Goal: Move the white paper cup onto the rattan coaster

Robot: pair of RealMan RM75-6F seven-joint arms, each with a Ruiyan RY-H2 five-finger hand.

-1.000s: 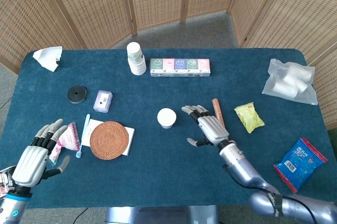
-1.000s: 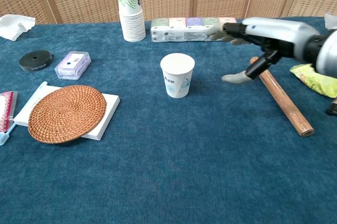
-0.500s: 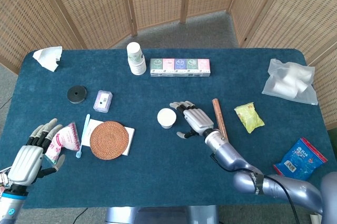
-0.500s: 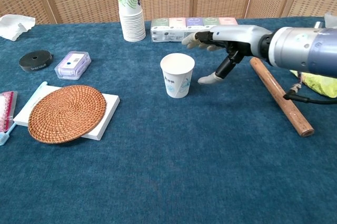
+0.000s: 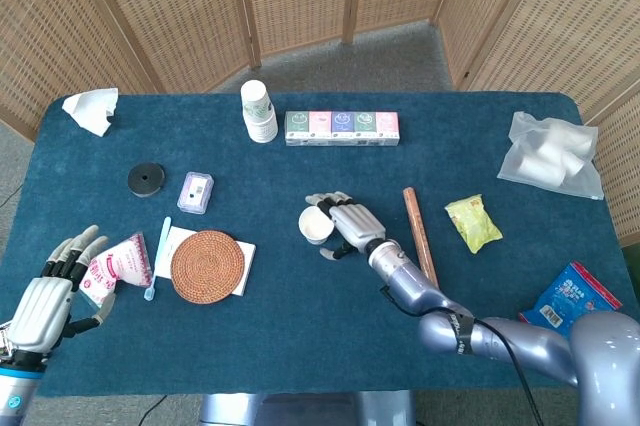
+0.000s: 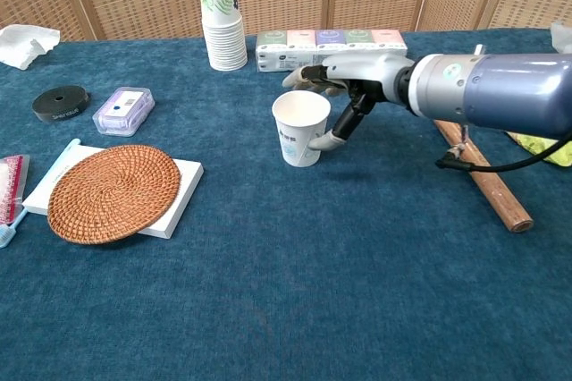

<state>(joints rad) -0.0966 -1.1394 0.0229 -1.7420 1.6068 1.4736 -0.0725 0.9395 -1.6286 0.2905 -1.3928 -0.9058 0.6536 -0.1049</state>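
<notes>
The white paper cup (image 5: pixel 317 225) (image 6: pixel 301 128) stands upright on the blue table, right of the centre. My right hand (image 5: pixel 347 222) (image 6: pixel 347 86) is at its right side with fingers apart. The fingers reach behind the rim and the thumb tip lies at the cup's lower side; a firm grip does not show. The round rattan coaster (image 5: pixel 207 264) (image 6: pixel 113 191) lies on a white pad to the cup's left. My left hand (image 5: pixel 48 301) hovers open at the near left edge, beside a pink packet (image 5: pixel 127 260).
A stack of paper cups (image 5: pixel 258 111) and a row of tissue packs (image 5: pixel 342 127) stand at the back. A wooden stick (image 5: pixel 418 236) lies just right of my right arm. A black disc (image 5: pixel 146 179), a purple box (image 5: pixel 195 192) and a toothbrush (image 5: pixel 158 258) lie around the coaster.
My right hand has moved left from beside the wooden stick up to the cup and now curves around its right side. The left hand has moved slightly to the left.
</notes>
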